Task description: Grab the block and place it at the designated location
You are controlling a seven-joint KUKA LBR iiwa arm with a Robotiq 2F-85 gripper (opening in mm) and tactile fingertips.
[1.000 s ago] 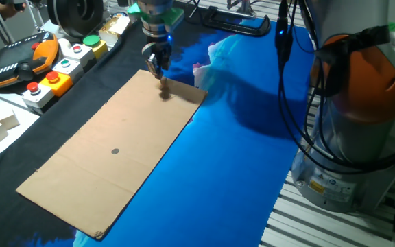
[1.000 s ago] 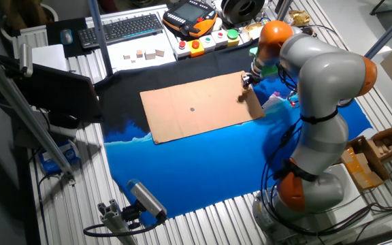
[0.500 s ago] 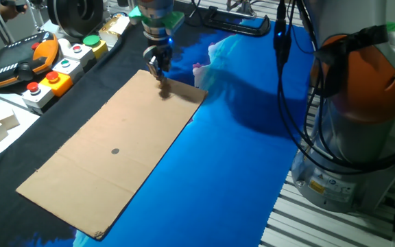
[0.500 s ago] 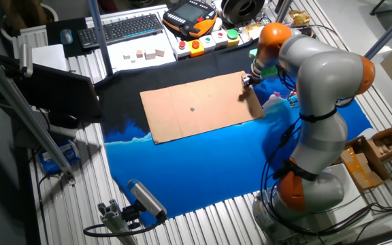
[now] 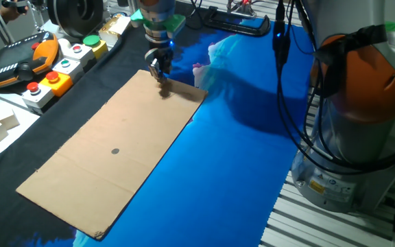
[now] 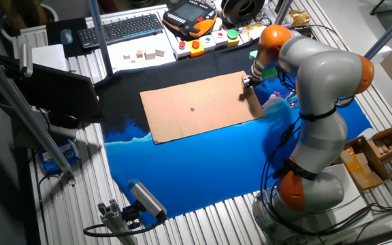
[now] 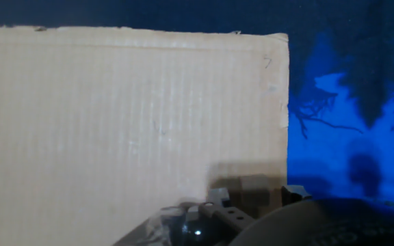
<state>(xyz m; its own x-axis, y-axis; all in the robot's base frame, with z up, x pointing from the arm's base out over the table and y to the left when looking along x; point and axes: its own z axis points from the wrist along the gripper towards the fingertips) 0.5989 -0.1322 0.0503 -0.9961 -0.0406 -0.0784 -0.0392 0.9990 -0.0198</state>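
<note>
End effector [image 5: 159, 68] lower, block [image 7: 251, 191] between fingers

We see the arm [image 6: 318, 102] clad in smooth, rounded silver-grey shells, broken by glossy orange bands at its joints — one near the base, one at the shoulder, one up by the wrist. Black cables [image 5: 286, 75] loop loosely alongside the lower segment. A teal-green collar sits above the small dark tool [image 5: 159, 67], whose slim fingers look nearly black.
</note>
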